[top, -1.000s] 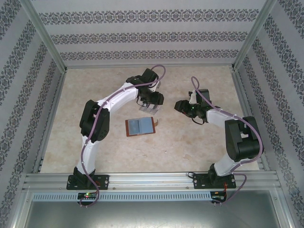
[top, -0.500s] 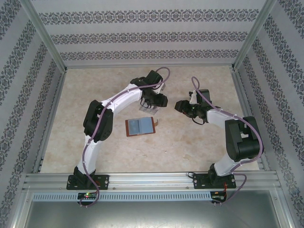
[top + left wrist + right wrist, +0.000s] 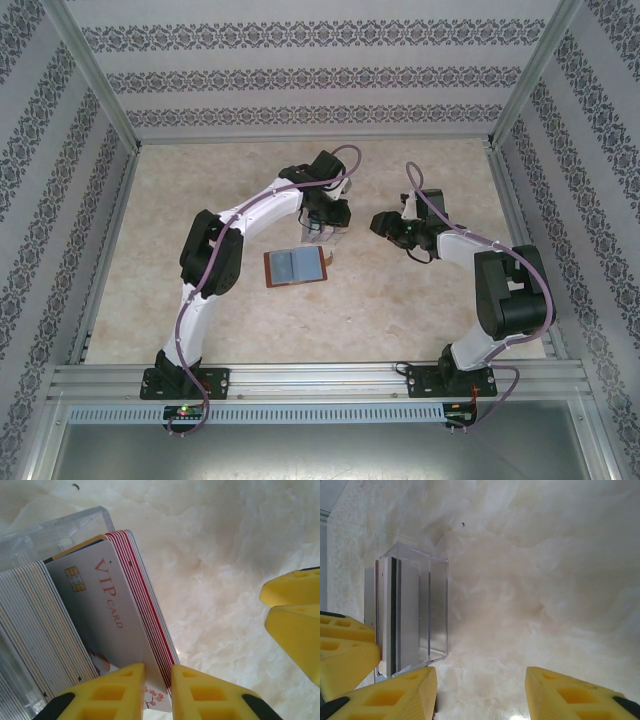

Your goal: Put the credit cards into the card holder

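The left hand (image 3: 158,682) has dropped to the credit cards (image 3: 100,605) — fingers drawn in, pinching a few card edges.

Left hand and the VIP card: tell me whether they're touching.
Touching. The left wrist view shows the left hand pinching the VIP card and the red-edged cards behind it, with no gap at either finger.

The front credit card (image 3: 100,630) carries the words "VIP CARD" in red letters, printed along its pale face beside a gold chip (image 3: 74,578). No other text can be read.
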Motion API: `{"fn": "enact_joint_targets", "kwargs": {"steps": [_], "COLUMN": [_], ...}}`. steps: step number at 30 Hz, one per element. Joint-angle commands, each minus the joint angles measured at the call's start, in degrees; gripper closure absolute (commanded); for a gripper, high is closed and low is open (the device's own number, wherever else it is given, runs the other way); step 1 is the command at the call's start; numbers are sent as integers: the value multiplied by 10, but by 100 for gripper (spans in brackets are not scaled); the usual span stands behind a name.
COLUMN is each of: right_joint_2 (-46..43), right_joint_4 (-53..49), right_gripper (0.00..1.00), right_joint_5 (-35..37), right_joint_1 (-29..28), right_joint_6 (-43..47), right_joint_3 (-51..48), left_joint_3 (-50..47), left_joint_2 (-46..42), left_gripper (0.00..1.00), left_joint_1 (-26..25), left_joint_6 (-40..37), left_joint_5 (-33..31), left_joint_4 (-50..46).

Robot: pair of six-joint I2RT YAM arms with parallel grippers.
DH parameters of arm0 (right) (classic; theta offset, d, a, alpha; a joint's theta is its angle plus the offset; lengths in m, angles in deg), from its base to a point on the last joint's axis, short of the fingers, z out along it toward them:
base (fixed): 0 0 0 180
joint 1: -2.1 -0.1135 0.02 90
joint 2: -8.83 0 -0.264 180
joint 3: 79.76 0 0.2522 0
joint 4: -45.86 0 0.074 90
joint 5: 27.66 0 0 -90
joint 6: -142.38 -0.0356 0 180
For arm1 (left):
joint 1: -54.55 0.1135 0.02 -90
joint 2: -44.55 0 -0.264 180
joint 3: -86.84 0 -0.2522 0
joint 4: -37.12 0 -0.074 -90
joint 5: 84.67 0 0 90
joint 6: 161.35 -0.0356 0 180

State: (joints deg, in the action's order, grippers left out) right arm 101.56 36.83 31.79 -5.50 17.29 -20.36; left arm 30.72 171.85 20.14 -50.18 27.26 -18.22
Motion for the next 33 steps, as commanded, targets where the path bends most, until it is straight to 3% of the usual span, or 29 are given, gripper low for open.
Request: {"fn": "enact_joint_targets", "kwargs": {"steps": [1,11,20,21,23,28,33], "right_joint_2": [8,38,32,30,25,17,19], "right_joint_4": [15,23,19,20,23,18,17], "right_gripper": [48,48,49,49,49,49,49], "right_joint_5": [-6,-27,-21,-19,-14,-1,-4], "right_joint_1": [6,6,6,6,6,6,6], "right_joint_6": [-1,-7,1,1,2,10,13], "right_joint_3": [-7,0,-2,-3,-7,-11,-11], "left_joint_3": [0,-10,-24,-28,-35,-46,-34], "left_joint_2": [-15,-41,-73,-75,-80,-84,-63], "left_gripper": [81,92,93,91,73,56,49], "left_joint_1": [-12,-14,-14,-14,-12,-7,1], "left_joint_6": [-6,1,5,4,11,24,33], "left_joint_5": [-8,-15,-53,-66,-103,-129,-132], "left_joint_4": [-3,-7,-11,-12,-15,-8,-8]}}
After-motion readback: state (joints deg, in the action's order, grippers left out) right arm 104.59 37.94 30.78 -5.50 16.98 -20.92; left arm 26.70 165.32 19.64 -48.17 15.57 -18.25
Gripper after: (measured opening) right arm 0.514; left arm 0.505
